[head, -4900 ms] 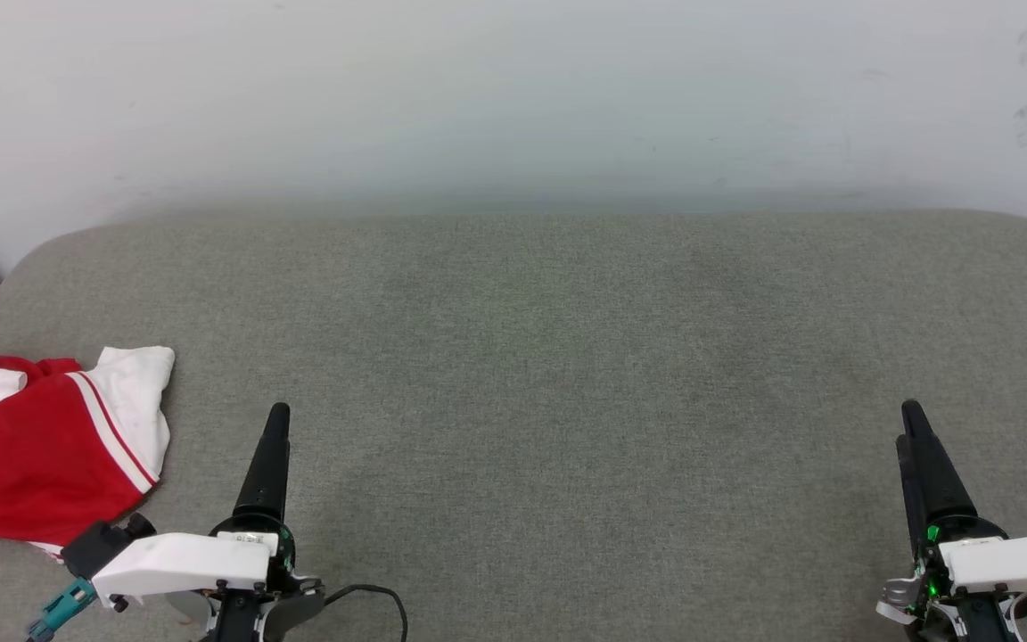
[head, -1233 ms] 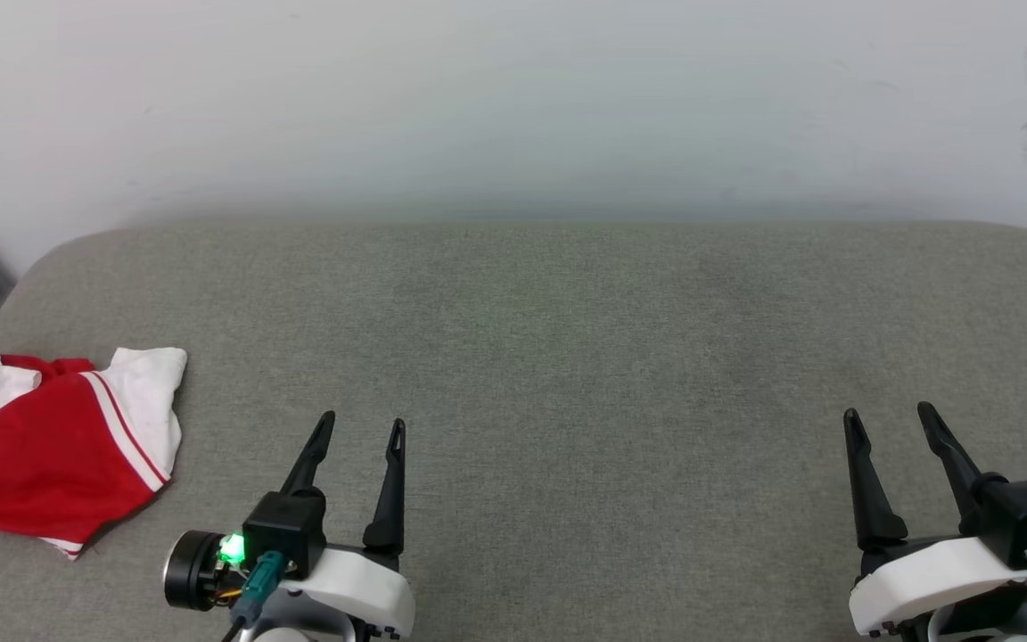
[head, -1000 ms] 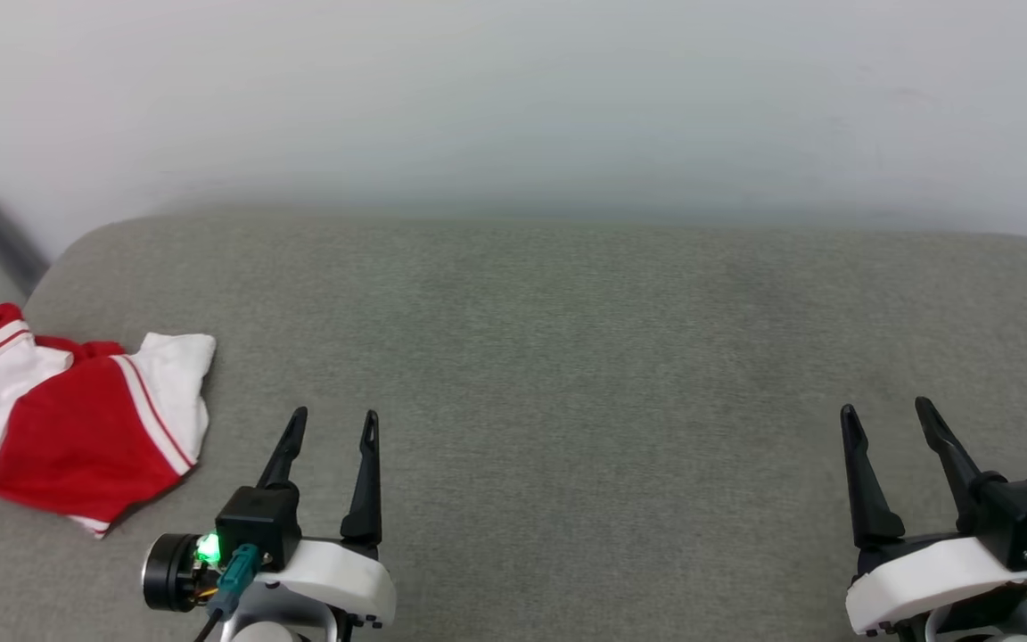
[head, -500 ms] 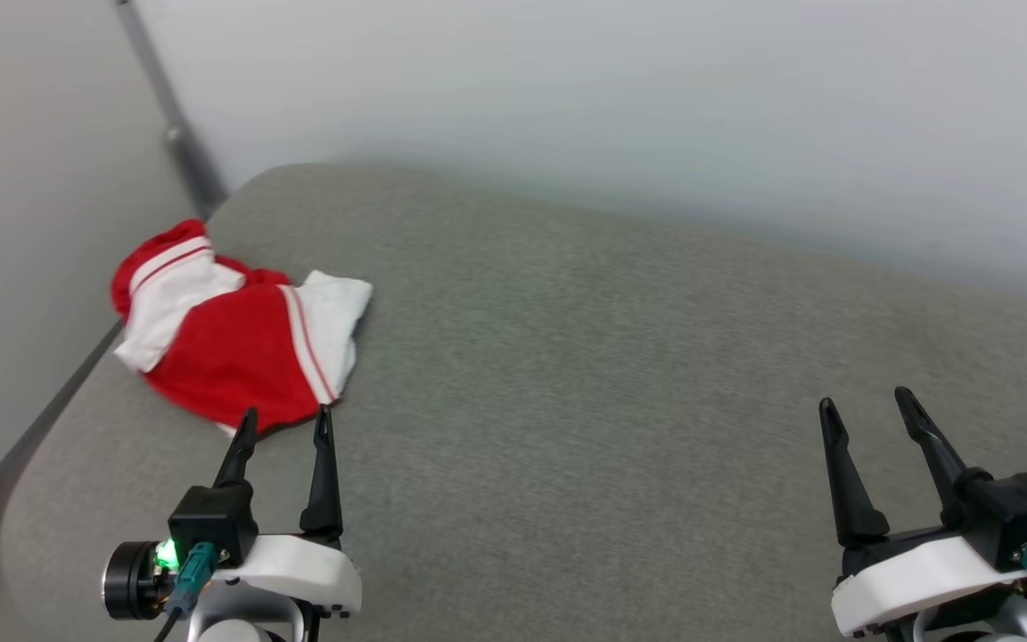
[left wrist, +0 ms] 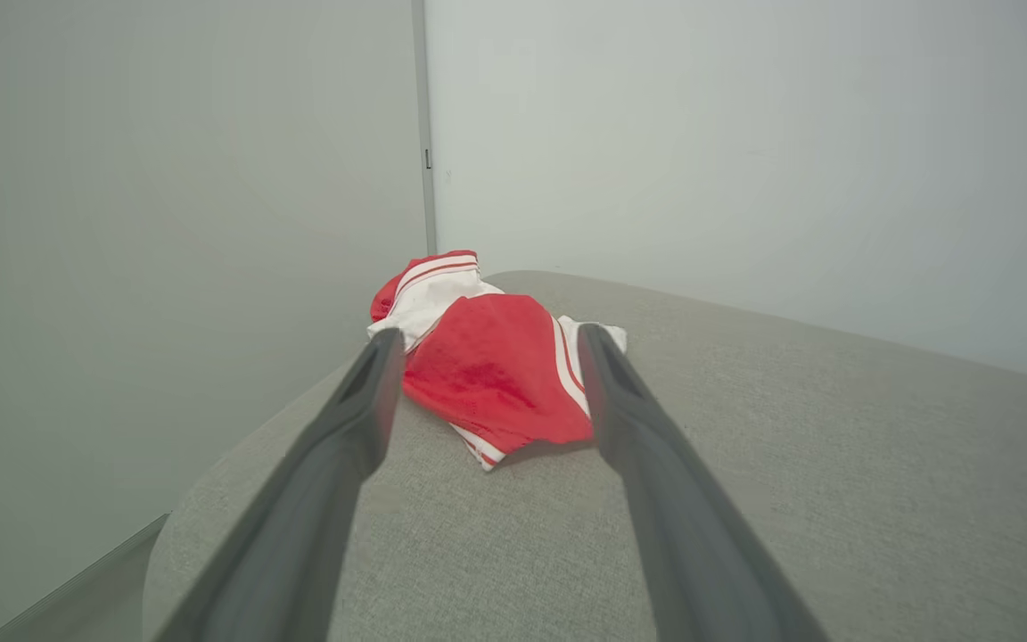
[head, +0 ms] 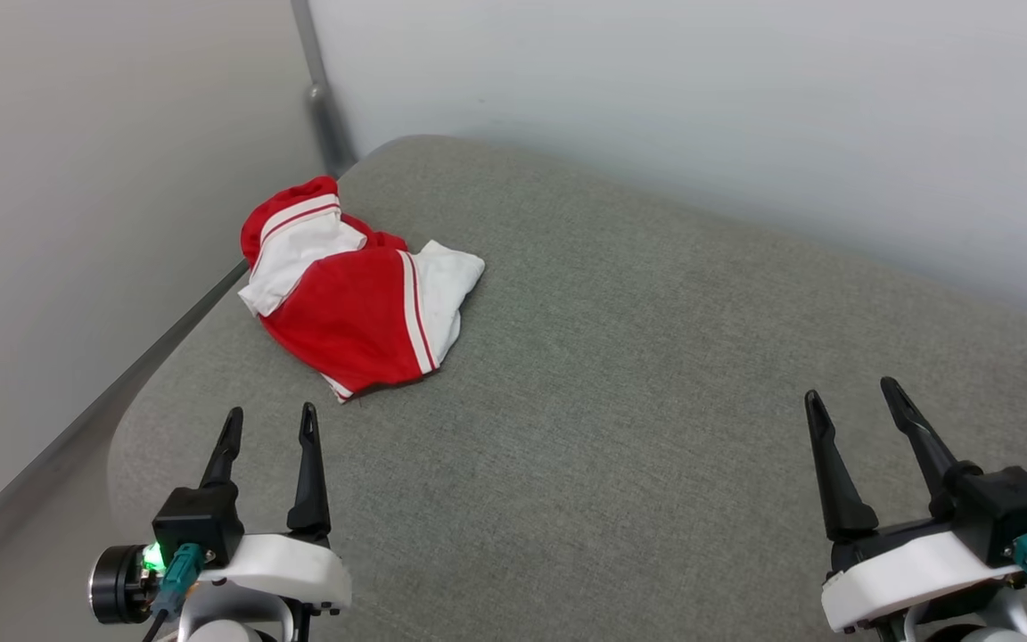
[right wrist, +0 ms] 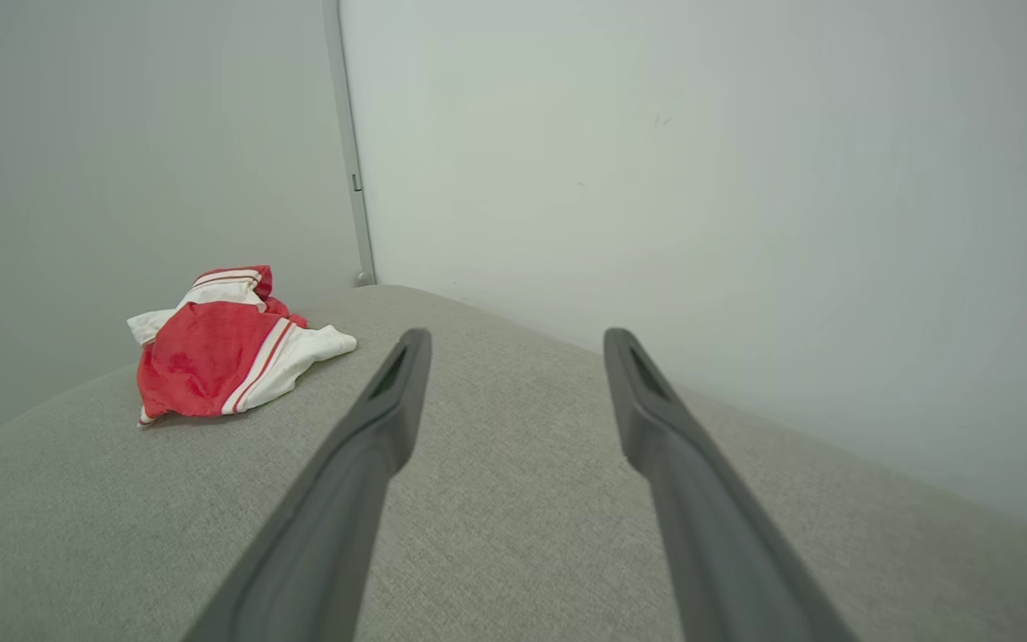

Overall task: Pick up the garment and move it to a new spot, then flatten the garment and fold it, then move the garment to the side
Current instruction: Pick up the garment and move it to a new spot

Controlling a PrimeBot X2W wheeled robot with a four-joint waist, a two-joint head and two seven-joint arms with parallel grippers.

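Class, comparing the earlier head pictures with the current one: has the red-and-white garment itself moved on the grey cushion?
No. The garment lies crumpled at the same corner of the cushion, beside the grey post; the camera turned left.

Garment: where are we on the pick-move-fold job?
Nothing done yet: the garment lies crumpled near the far left corner of the grey cushion, untouched. In hand: left gripper open, aimed at it but short; right gripper open, off to the side. Left: pick up, move, flatten, fold, set aside.
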